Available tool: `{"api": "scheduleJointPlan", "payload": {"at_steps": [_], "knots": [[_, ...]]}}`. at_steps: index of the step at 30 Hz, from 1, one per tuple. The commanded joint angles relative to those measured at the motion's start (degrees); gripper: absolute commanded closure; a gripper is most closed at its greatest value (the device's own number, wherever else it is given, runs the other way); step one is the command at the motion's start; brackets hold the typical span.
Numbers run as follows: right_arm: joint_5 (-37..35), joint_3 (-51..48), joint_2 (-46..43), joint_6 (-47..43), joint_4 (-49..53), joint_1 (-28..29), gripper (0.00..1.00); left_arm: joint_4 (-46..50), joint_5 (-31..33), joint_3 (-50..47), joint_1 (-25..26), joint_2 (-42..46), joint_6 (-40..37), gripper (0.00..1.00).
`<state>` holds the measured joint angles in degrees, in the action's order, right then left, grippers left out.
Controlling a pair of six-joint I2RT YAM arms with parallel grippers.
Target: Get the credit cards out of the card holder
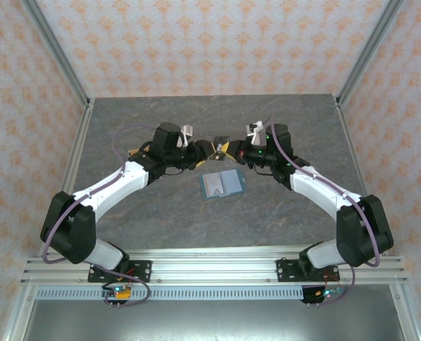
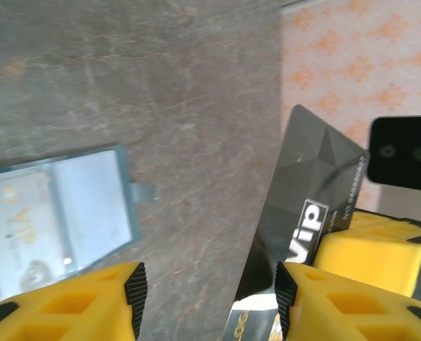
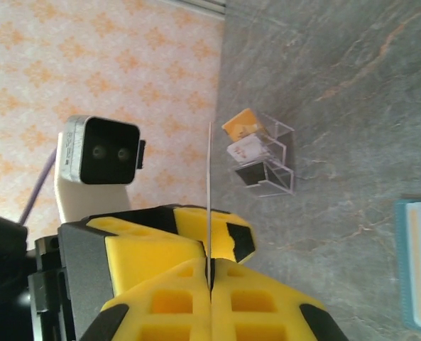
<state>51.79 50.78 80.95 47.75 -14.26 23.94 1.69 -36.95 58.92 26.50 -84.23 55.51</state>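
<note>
The teal card holder [image 1: 222, 184] lies open and flat on the table, just near of both grippers. A pale credit card [image 2: 18, 220] shows in its clear pocket. My right gripper [image 3: 210, 264] is shut on a dark credit card [image 2: 316, 177] marked VIP and holds it above the table. That card appears edge-on [image 3: 209, 185] in the right wrist view. My left gripper [image 2: 206, 284] is open. The card's lower end reaches between its fingers, close to the right-hand pad [image 2: 282, 291]. The two grippers meet tip to tip [image 1: 219, 148] over the middle of the table.
A small clear stand [image 3: 261, 155] on the left part of the table, by the left arm, has cards in its slots: one orange, one white, one dark. Patterned walls close in the table at the back and both sides. The card holder [image 3: 419, 263] lies at the right edge of the right wrist view.
</note>
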Motion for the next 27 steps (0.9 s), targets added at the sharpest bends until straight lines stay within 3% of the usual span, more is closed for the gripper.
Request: {"api": "scheduleJointPlan", "payload": {"at_steps": [1,14,20,21,27], "knots": [[3.5,0.7,0.2,2.9,-5.8,0.0,0.99,-11.5,-4.7,-0.9,-1.1,0.3,5.7,0.51],[4.6,0.6,0.5,2.5,-6.2,0.0,0.99,-15.9,-7.0,0.4,-2.0,-1.7,6.1,0.79],[4.3,1.2,0.5,-0.3,-2.7,0.0,0.96,-14.0,-7.3,1.3,-2.2,-2.9,3.2,0.99],[3.9,1.5,0.5,-1.0,-1.5,0.0,0.93,-12.5,-7.0,1.7,-2.3,-3.0,1.8,1.0],[-1.7,3.5,0.1,-8.6,11.2,0.0,0.48,2.1,-2.5,3.9,-5.3,-1.9,-12.1,1.0]]}}
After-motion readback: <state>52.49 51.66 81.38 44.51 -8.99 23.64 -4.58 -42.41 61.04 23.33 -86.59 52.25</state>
